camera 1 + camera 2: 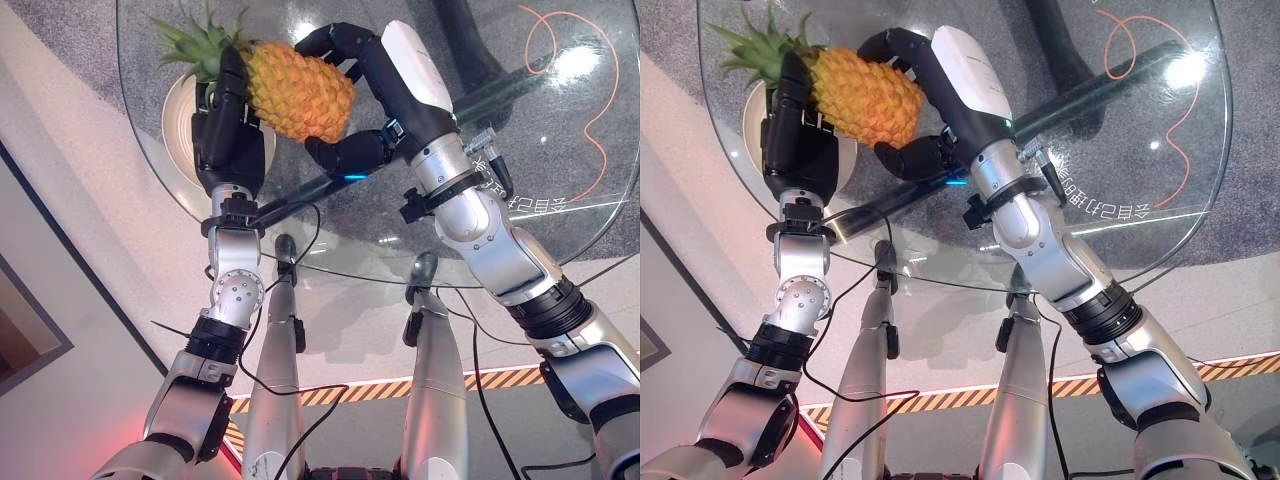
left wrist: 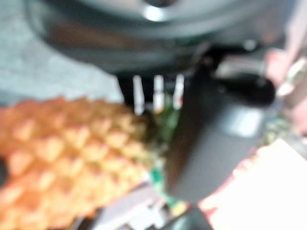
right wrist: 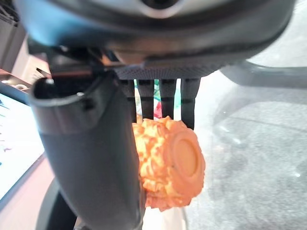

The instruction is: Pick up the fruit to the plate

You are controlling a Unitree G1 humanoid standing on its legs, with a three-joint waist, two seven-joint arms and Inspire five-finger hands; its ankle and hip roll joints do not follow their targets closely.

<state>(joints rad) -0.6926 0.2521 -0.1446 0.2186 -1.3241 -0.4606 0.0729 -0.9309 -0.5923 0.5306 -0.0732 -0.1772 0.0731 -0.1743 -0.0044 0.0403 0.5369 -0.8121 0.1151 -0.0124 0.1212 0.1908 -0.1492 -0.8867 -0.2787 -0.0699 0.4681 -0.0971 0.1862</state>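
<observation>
Orange, one pineapple (image 1: pixel 298 90) clasped by right hand (image 1: pixel 375 95) above one plate (image 1: pixel 178 130).

Plate (image 1: pixel 178 120) largely behind left hand (image 1: pixel 228 140)

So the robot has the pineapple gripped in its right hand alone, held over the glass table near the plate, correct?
Yes, alone so far. In the left eye view only the right hand holds the pineapple: the right hand curls round its base end, and the left hand is still closing round the leafy crown. The rest is right: it is over the glass table, beside the plate.
</observation>
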